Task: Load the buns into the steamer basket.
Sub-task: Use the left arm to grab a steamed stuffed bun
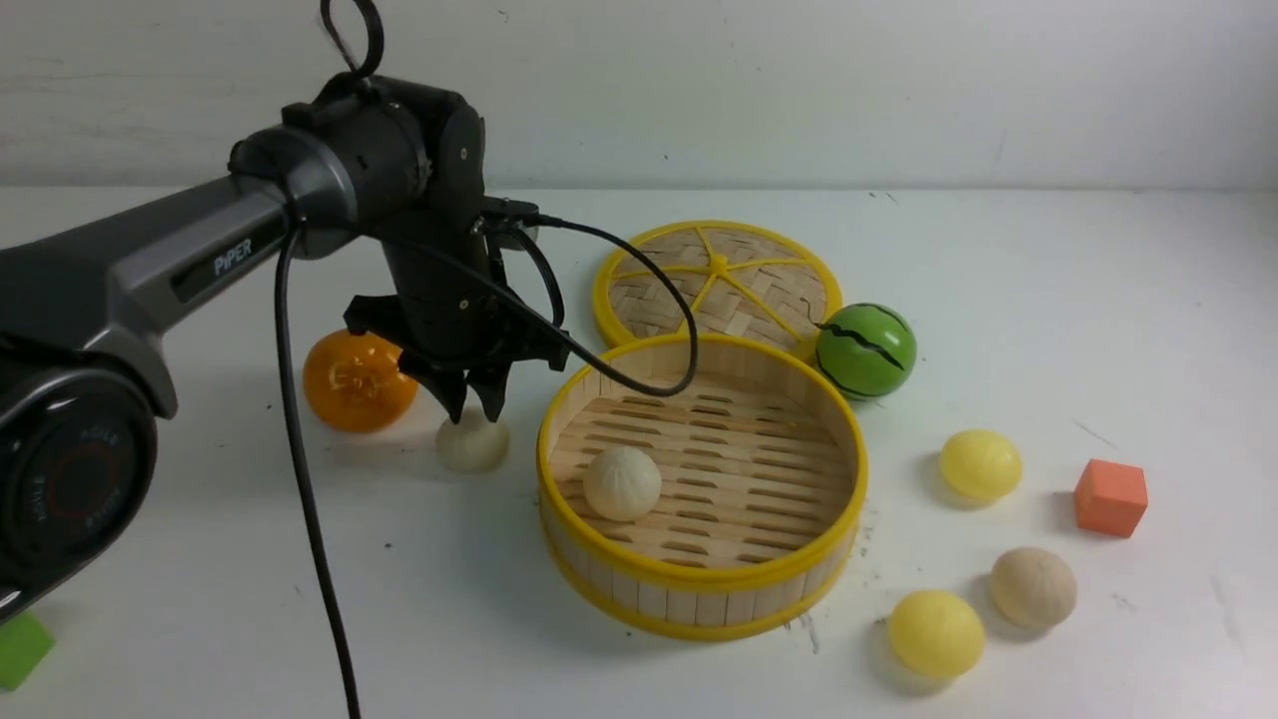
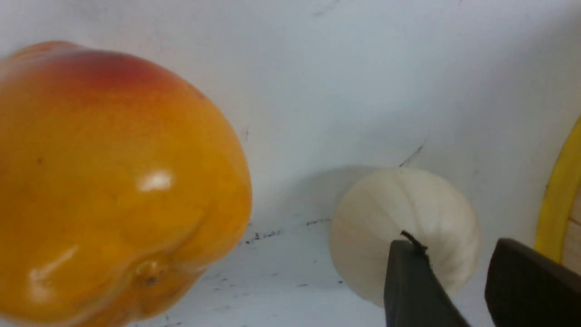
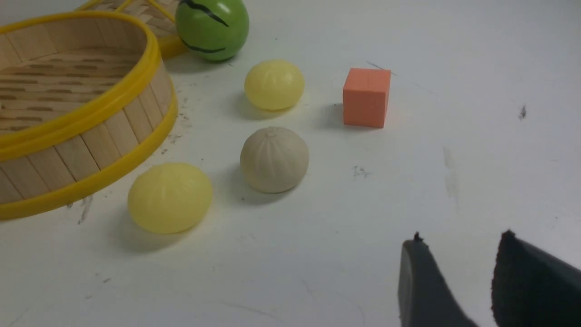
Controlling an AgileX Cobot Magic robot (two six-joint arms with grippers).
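Observation:
The steamer basket (image 1: 702,578) stands mid-table with one cream-white bun (image 1: 621,482) on its slotted floor. A second cream-white bun (image 1: 472,443) lies on the table just left of the basket, next to the orange fruit (image 1: 357,380). My left gripper (image 1: 474,407) hangs right above this bun, jaws a little apart and empty; in the left wrist view the bun (image 2: 399,213) lies just beyond the gripper (image 2: 454,243). Two yellow buns (image 1: 980,464) (image 1: 936,632) and a third cream bun (image 1: 1033,587) lie right of the basket. My right gripper (image 3: 460,238) is slightly open and empty over bare table.
The flat woven lid (image 1: 717,285) lies behind the basket, with the green striped ball (image 1: 865,350) at its right. An orange cube (image 1: 1110,496) sits at the far right. A green block (image 1: 20,649) is at the front left edge.

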